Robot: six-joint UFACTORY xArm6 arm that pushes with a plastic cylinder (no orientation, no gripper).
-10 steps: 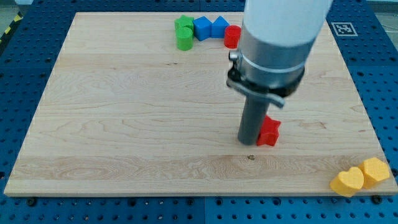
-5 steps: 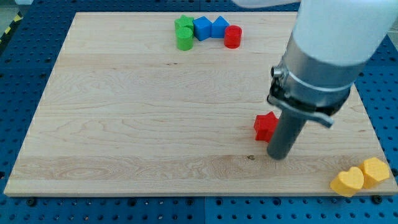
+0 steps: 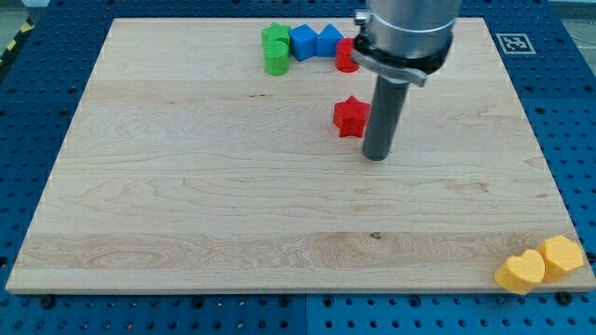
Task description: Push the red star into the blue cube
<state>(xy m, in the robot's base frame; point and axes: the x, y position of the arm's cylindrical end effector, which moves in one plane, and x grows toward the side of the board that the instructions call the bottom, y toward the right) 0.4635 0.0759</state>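
Moved: red star now sits further toward the view's top, closer to blue cube.
Tip: my tip is just right of star.
Pincer: none fitted, only the rod.

You get bright, even light from overhead, with no hard glare on the board. My tip throws only a faint, soft shadow right at its foot. The red star, just left of my tip, looks crisp. The arm's upper body above my tip is slightly soft. Edges stay straight, without visible warping.
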